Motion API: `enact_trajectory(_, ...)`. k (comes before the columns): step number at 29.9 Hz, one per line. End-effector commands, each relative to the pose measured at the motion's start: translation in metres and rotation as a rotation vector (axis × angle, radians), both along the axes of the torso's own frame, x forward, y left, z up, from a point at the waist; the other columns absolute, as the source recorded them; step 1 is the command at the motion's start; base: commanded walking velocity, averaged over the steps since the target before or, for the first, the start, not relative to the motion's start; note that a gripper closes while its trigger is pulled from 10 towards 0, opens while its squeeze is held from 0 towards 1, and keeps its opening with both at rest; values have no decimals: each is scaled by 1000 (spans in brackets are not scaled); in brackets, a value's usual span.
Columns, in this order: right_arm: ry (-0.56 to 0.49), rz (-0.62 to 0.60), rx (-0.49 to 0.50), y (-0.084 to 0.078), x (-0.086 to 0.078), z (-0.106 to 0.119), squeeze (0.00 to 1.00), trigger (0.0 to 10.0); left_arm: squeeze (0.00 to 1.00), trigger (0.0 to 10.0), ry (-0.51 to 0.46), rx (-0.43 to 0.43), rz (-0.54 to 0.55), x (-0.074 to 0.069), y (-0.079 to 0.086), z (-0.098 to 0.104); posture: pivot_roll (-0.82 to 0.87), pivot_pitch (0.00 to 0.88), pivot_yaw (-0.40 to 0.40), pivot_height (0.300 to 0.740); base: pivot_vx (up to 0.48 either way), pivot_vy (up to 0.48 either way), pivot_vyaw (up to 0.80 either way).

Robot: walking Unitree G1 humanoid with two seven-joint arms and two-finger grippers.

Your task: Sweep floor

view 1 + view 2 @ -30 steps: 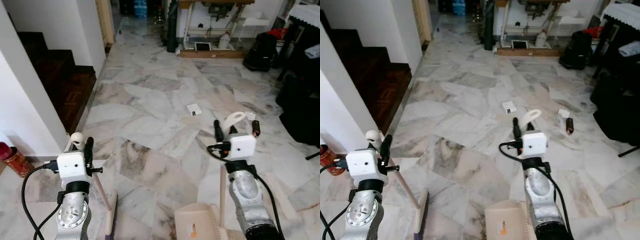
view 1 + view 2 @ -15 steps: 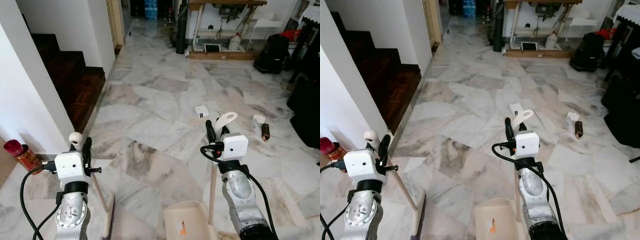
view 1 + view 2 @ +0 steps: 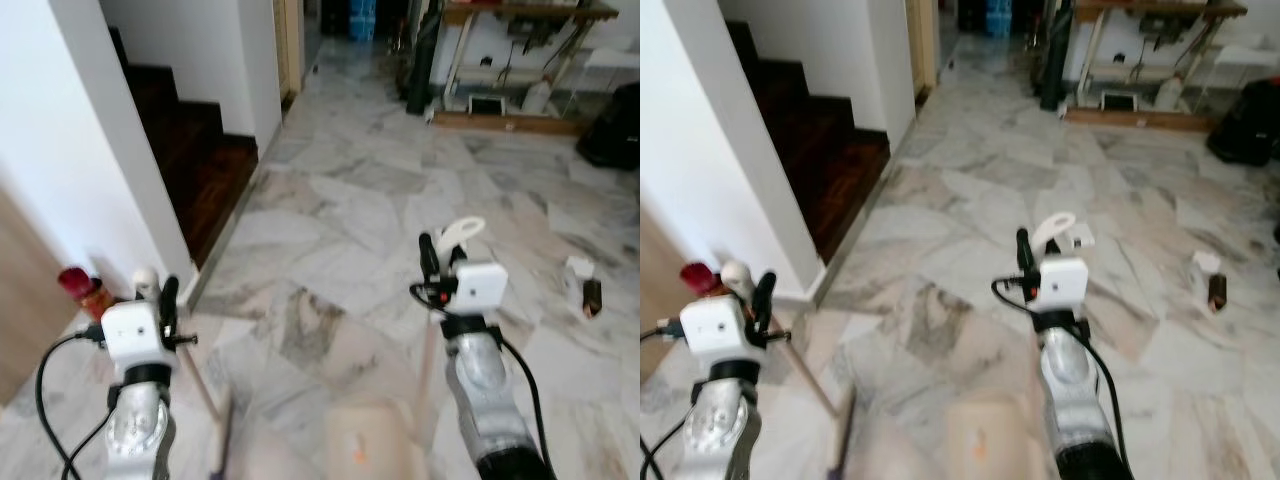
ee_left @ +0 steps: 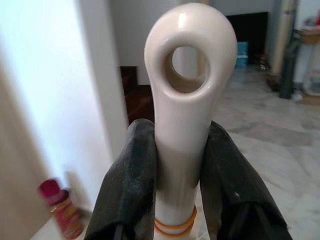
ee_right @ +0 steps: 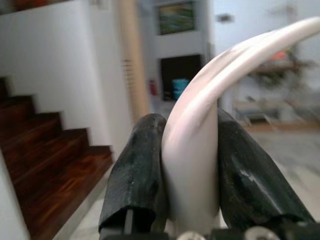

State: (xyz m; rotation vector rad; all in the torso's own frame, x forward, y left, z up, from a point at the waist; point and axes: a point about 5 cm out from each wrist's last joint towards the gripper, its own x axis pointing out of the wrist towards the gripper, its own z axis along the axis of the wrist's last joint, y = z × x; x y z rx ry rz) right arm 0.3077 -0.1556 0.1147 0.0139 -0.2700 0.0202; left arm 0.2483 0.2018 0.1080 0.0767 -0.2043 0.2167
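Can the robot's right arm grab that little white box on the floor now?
Probably not. The right gripper is shut on the dustpan handle, and the white box lies on the marble floor farther off.

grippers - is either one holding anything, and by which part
Both are. The left gripper is shut on the broom handle just below its looped end. The right gripper is shut on the dustpan handle near its curved top.

Bright, even indoor light; head views softly motion-blurred.
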Motion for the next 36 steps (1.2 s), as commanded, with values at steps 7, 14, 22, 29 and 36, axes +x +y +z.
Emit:
enact_trajectory(7, -32, 13, -2, 2, 3, 11, 0, 10000, 0, 10000, -44, -25, -26, 4, -8, 7, 24, 0, 21, 740, 480, 0, 0)
enact_trajectory(14, -34, 36, -26, 11, 6, 14, 0, 10000, 0, 10000, -40, -20, -16, 6, -4, 6, -3, 0, 21, 740, 480, 0, 0)
enact_trajectory(22, -28, 9, -28, 6, 6, 16, 0, 10000, 0, 10000, -52, -30, -23, 9, -10, 9, -2, 0, 15, 740, 480, 0, -165)
enact_trajectory(29, -48, -8, -30, 4, 7, 20, 0, 10000, 0, 10000, -45, -29, -31, 11, -12, 8, -11, 0, 10, 740, 480, 0, -410)
enact_trajectory(36, -47, 5, -48, 7, 8, 22, 0, 10000, 0, 10000, -45, -33, -31, 11, -14, 7, -7, 0, 3, 740, 480, 0, 0)
